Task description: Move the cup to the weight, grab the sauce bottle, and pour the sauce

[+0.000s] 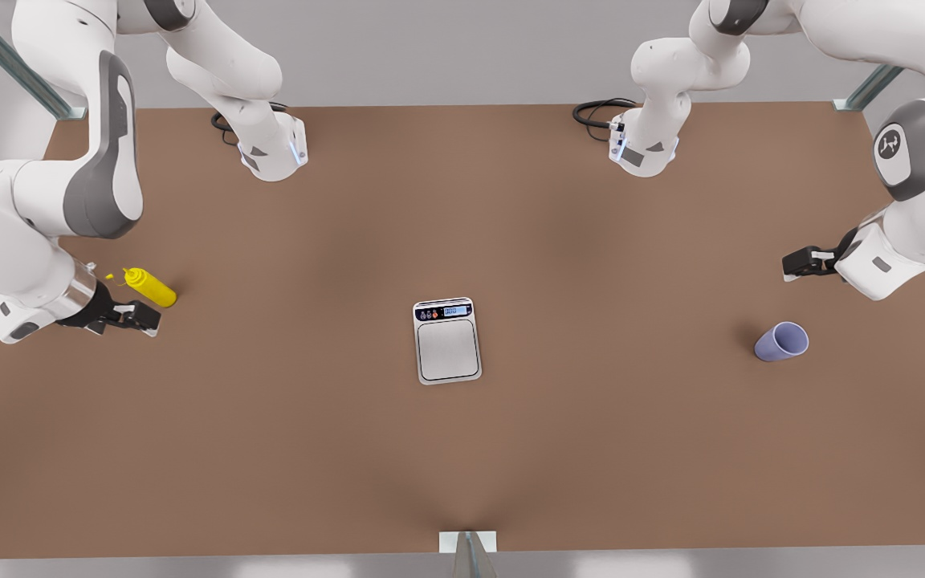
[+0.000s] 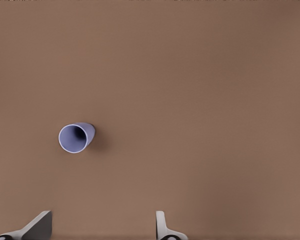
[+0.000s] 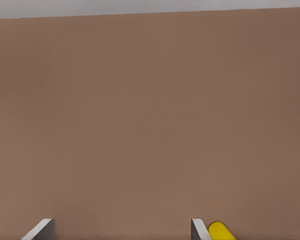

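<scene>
The left gripper (image 2: pixel 102 227), jaws wide open, hangs near the small pale purple plastic cup (image 2: pixel 76 137), so it should go down around it first, while the open right gripper (image 3: pixel 121 231) waits beside the yellow squeeze bottle (image 3: pixel 220 231).

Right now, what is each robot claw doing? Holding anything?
Left gripper: open, empty, above the table near the cup.
Right gripper: open, empty, beside the sauce bottle.
</scene>
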